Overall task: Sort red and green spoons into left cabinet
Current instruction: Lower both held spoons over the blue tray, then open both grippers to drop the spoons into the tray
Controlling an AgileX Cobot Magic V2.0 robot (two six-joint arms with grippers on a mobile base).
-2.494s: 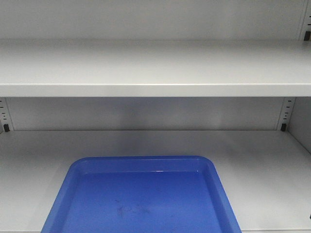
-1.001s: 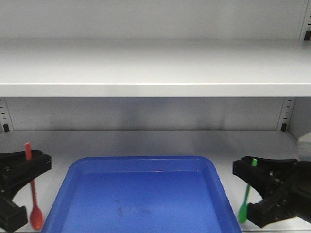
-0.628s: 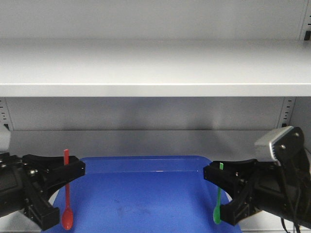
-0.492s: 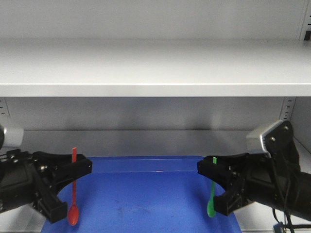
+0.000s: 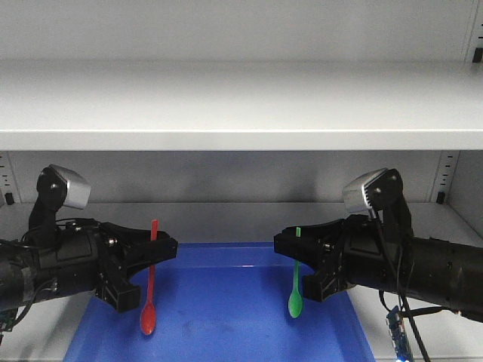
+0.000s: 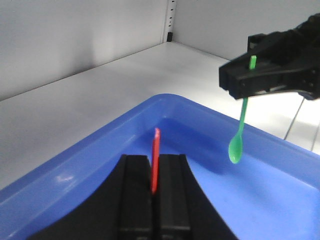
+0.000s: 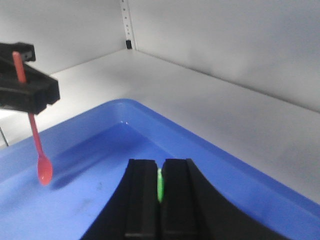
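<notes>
The blue tray (image 5: 226, 253) lies on the lower shelf (image 5: 226, 215) of the pale grey cabinet (image 5: 241, 30), beneath a wide upper shelf (image 5: 241, 105); a slotted side rail (image 5: 447, 175) stands beyond the tray's far right corner.

The left gripper (image 5: 155, 250) reaches in over the tray's left edge; its jaws are closed tight on the upper handle of the red spoon (image 5: 150, 286). That spoon hangs nearly upright, bowl down, over the left part of the tray; its tip pokes up just above the jaws.

The right gripper (image 5: 296, 243) reaches in over the tray's right edge, facing the left one; its jaws are pinched narrow on the handle of the green spoon (image 5: 296, 280). It too hangs bowl down, over the right part of the tray. In the left wrist view its bowl hangs clear of the tray floor, with a faint shadow below; the spoons are well apart, with bare tray floor between them.
</notes>
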